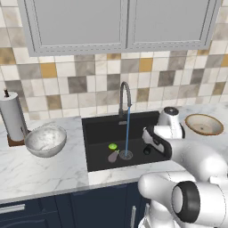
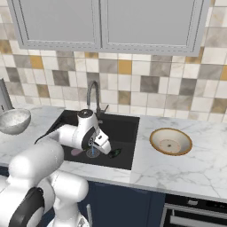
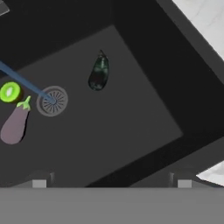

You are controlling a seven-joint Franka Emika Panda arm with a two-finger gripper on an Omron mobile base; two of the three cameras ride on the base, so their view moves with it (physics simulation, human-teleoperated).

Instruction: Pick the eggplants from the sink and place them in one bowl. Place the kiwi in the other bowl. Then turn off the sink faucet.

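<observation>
Black sink [image 1: 95, 133] holds both eggplants: dark one [image 3: 98, 73] right of drain [image 3: 52, 101], mauve one [image 3: 15, 124] and kiwi [image 3: 9, 92] left; my pincer [image 3: 111, 183] hovers open above, nothing gripped, next descend onto dark one.

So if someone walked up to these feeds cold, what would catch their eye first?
Probably the blue water stream running from the faucet onto the drain of the black sink. Next, the bright green kiwi beside the mauve eggplant left of the drain, with the dark eggplant lying apart. The open gripper hangs above the basin, holding nothing.
</observation>
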